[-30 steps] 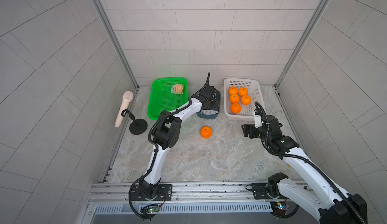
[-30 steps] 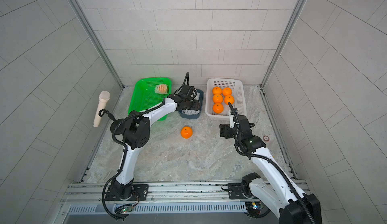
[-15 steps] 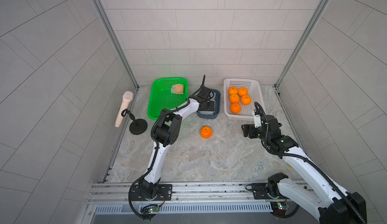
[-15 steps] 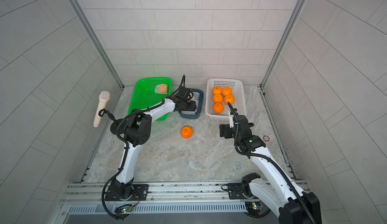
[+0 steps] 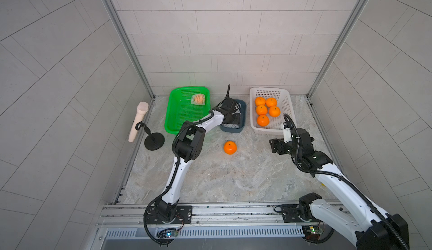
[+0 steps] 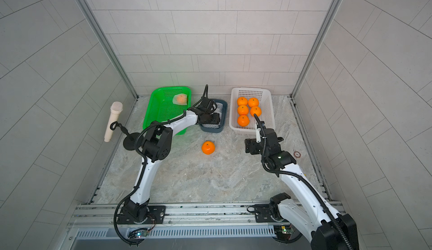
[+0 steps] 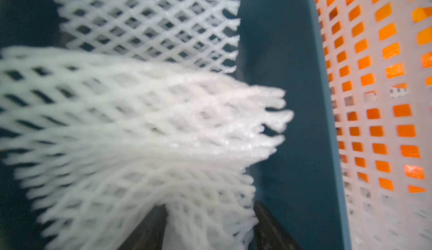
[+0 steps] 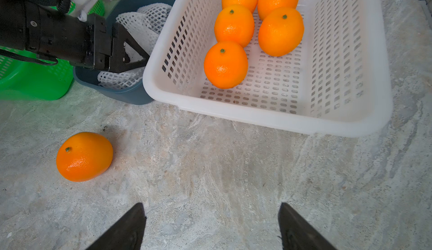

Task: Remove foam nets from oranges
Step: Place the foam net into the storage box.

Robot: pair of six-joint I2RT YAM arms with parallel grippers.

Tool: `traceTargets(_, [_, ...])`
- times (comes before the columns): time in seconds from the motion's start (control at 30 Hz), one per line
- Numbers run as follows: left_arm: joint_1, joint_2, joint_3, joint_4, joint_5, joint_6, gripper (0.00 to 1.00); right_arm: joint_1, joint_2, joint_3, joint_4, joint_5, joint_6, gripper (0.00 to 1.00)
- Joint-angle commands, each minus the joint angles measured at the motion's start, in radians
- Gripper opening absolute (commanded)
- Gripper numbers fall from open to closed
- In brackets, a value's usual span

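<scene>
We find the left gripper (image 7: 209, 205) over the blue bin (image 8: 121, 94), jaws spread, a foam net (image 7: 140, 125) bunched between them above other foam nets (image 7: 145, 22) lying inside. Just right of the bin, the white basket (image 8: 268, 118) holds five bare oranges (image 8: 233, 24). In front of the bin a loose orange (image 8: 84, 156) lies on the table (image 8: 233, 167), where the right gripper (image 8: 211, 204) hovers with its jaws wide apart. Left of the bin, the green tray (image 5: 173, 111) holds a netted orange (image 5: 198, 99).

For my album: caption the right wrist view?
Five bare oranges in the white basket; a sixth on the table before the open right gripper.
</scene>
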Motion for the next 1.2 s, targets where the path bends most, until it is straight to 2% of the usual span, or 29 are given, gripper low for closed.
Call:
traceTargets(0.0, [0.005, 0.068, 0.013, -0.057, -0.004, -0.009, 0.63, -0.003, 0.000, -0.002, 0.004, 0.010, 0.002, 0.90])
traceTargets(0.5, [-0.001, -0.028, 0.001, -0.068, -0.012, 0.009, 0.63, -0.003, -0.020, -0.006, 0.000, 0.008, 0.004, 0.90])
traceTargets(1.17, [-0.036, -0.167, -0.051, -0.074, -0.102, 0.049, 0.66, -0.003, -0.033, -0.008, -0.006, 0.008, 0.006, 0.90])
